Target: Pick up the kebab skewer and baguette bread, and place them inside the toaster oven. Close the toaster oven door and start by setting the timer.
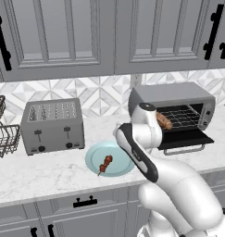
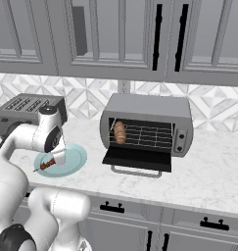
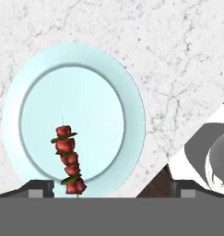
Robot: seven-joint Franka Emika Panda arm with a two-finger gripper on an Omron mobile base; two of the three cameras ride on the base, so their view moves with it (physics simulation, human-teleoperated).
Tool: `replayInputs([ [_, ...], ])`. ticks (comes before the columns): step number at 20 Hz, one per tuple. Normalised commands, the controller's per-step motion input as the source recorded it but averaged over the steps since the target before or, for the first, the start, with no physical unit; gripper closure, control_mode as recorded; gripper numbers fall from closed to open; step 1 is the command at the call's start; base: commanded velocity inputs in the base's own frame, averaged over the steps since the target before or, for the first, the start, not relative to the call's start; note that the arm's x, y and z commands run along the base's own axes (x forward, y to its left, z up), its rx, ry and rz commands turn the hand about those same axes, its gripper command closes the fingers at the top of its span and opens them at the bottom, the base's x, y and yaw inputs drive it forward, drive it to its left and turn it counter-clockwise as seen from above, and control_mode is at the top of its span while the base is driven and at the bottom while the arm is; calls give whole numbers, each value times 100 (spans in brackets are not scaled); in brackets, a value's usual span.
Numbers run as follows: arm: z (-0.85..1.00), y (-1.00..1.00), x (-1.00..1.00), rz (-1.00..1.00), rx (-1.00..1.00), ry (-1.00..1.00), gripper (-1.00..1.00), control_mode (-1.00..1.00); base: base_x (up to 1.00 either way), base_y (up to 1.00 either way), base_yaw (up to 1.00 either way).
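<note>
Two items matter: in the left base view, the baguette bread (image 1: pixel 164 121) is lying on the toaster oven (image 1: pixel 171 110) rack

Right base view: the kebab skewer (image 2: pixel 46 165) is resting near the teal plate (image 2: pixel 74 162) rim, risking a roll-off

Hand view: gripper (image 3: pixel 112 188) spread wide, holding nothing; marble counter (image 3: pixel 178 69) is offering room

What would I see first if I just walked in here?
Probably the toaster oven on the counter, its door hanging open and the baguette bread on its rack. Next, the kebab skewer lying on a teal plate, left of the oven.
</note>
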Motion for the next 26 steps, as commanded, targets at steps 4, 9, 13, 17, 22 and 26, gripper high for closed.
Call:
replayInputs([
  [4,0,9,13,-9,8,0,-100,-100,0,0,0],
  [9,0,18,3,-16,4,0,-100,-100,0,0,0],
  [13,0,4,-4,1,0,0,-100,-100,0,0,0],
  [17,-11,17,0,22,0,1,-100,-100,0,0,0],
  [22,-9,17,0,33,0,5,-100,-100,0,0,0],
  [26,-5,23,-3,29,0,4,-100,-100,0,0,0],
])
